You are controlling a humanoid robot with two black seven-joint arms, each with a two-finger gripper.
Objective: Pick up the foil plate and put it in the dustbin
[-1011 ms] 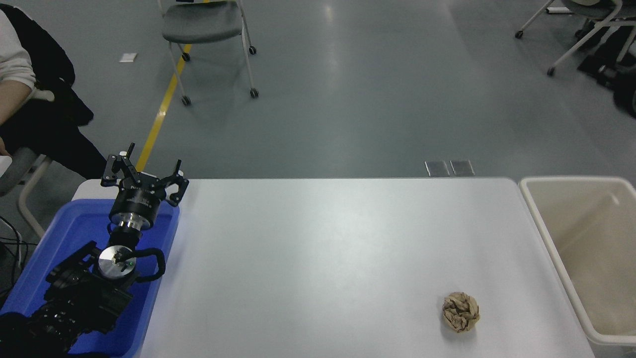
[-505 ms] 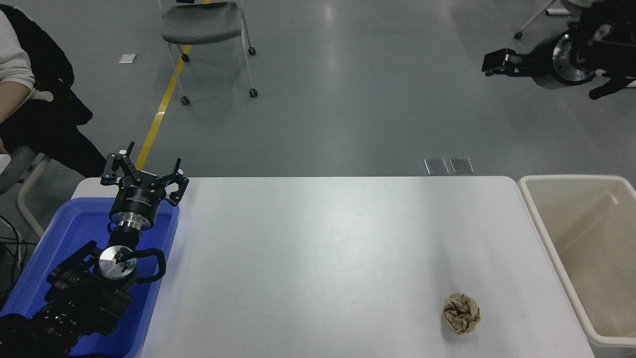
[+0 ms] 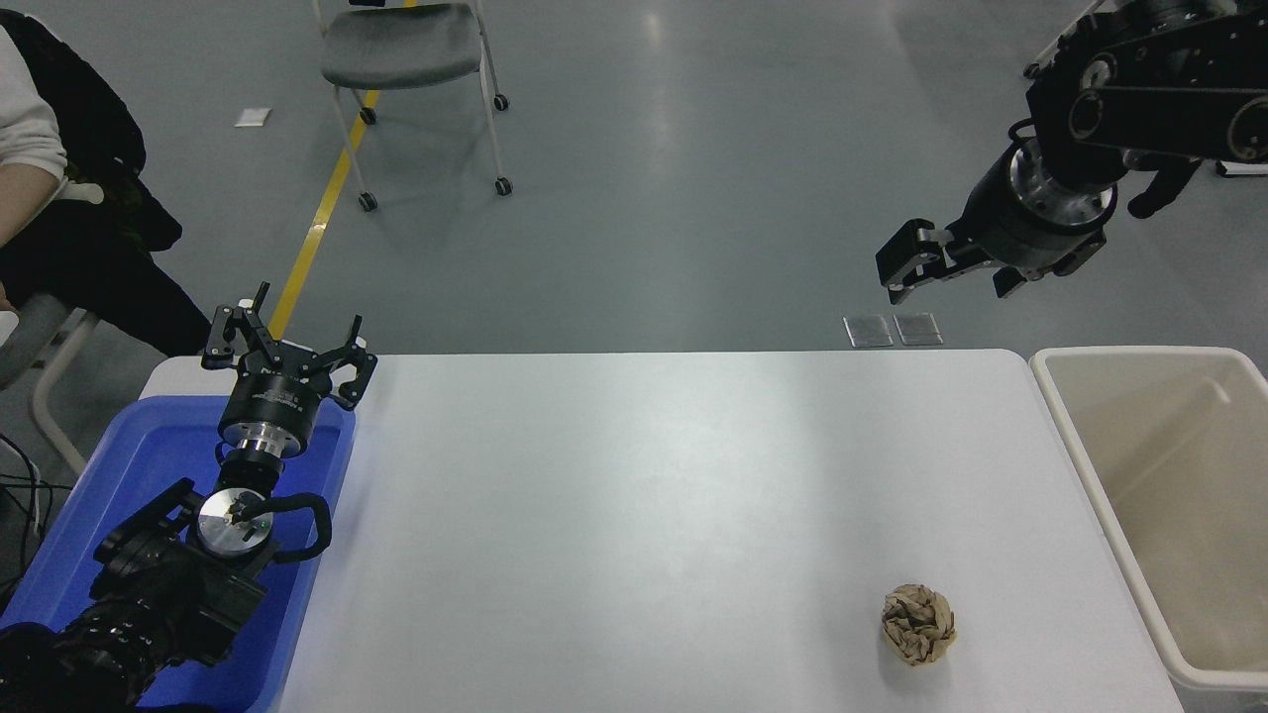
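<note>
Foil plate unseen; likely light, crushable, best pinched at rim. Right tool (image 3: 921, 262) beyond surface's (image 3: 644, 495) far right corner, spread wide; left tool (image 3: 287, 342) parked wide at left edge.

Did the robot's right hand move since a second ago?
Yes. The right hand came in from the upper right, moving left and down toward the table, and now hangs above the table's far right corner.

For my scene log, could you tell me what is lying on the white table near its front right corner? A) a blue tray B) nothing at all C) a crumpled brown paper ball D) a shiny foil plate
C: a crumpled brown paper ball sits on the white table near the dustbin; no foil plate is visible anywhere.
</note>
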